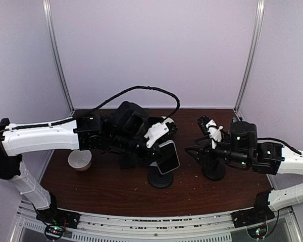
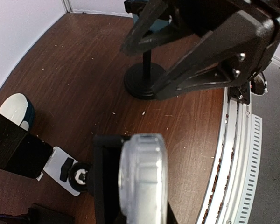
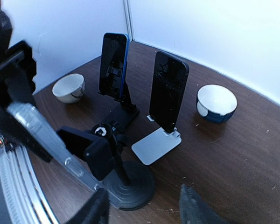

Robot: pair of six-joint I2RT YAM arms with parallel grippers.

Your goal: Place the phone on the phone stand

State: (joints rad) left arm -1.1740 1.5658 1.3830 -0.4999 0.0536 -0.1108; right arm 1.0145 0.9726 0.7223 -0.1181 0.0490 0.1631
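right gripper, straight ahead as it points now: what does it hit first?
Likely the round-base stand, just ahead of the open right gripper. The white stand is farther along the same line. Depth is hard to judge from the wrist view.

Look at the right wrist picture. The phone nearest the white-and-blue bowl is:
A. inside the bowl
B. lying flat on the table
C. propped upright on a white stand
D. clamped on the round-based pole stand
C: the phone stands upright with its lower edge resting on the white stand, beside the white-and-blue bowl and not in it.
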